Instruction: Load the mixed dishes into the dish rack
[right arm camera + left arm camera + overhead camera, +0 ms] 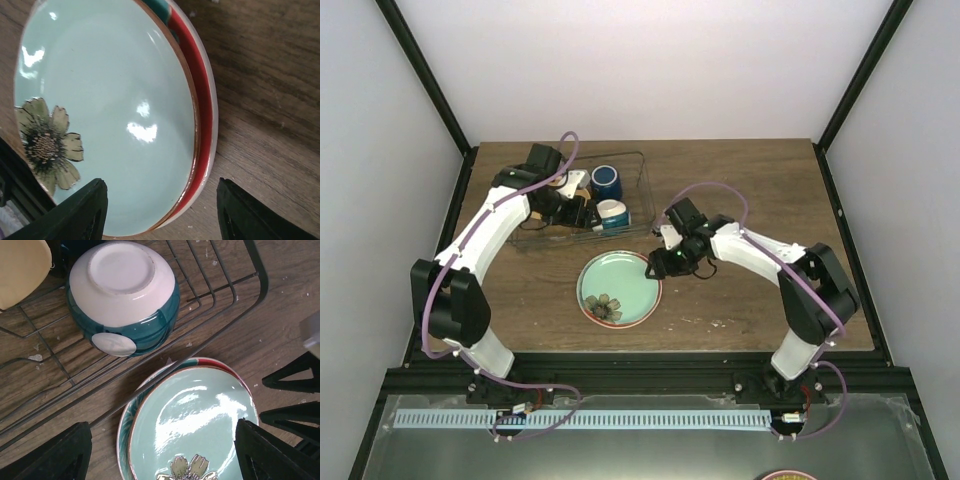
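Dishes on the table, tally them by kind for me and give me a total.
Plates: 3, the mint-green plate and the red-and-teal-rimmed plate under it, both beside the dish rack, and the yellow plate, partly seen inside it
Mugs: 1, the dark blue mug
Bowls: 1, the white-and-teal bowl, upside down
Total: 5

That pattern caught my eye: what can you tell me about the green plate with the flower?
The plate is round and glossy, seemingly glazed pottery: a mint-green well ringed in thin brown. A painted flower with pale petals and a dark centre sits off-centre. It lies flat, face up, on another plate on the wooden table, just outside the wire rack. The right hand, fingers open, straddles its rim; contact cannot be judged.
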Controlling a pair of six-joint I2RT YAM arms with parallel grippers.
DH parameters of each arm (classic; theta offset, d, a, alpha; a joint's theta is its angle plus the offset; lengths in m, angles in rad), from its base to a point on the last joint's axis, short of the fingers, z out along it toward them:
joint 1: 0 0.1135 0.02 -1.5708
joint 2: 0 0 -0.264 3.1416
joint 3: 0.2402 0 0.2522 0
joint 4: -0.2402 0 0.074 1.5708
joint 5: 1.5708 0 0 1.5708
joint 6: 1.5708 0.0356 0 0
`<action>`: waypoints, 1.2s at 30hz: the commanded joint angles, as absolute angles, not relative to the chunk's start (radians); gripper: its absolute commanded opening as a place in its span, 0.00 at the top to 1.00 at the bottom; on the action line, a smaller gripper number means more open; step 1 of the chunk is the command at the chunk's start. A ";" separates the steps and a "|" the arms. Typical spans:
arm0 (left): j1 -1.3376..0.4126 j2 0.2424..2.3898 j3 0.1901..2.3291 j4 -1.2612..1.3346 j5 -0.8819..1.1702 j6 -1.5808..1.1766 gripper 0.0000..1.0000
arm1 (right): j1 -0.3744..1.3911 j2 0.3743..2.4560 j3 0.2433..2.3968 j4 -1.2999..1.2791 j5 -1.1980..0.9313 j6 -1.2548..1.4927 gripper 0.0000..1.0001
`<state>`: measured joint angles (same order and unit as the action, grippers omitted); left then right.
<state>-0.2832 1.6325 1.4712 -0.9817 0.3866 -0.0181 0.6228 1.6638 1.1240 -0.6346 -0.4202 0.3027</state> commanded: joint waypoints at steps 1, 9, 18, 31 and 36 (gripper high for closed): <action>-0.288 1.615 1.474 -0.976 0.375 -0.003 0.21 | 0.632 1.712 1.090 -0.586 -0.437 0.266 0.39; -0.288 1.591 1.458 -0.976 0.347 -0.001 0.21 | 0.640 1.751 1.075 -0.531 -0.475 0.244 0.43; -0.288 1.592 1.457 -0.976 0.352 -0.001 0.21 | 0.648 1.738 1.107 -0.598 -0.417 0.226 0.44; -0.288 1.594 1.449 -0.974 0.354 0.000 0.20 | 0.670 1.737 1.198 -0.702 -0.359 0.213 0.42; -0.288 1.594 1.446 -0.973 0.355 0.001 0.20 | 0.681 1.749 1.221 -0.711 -0.379 0.215 0.42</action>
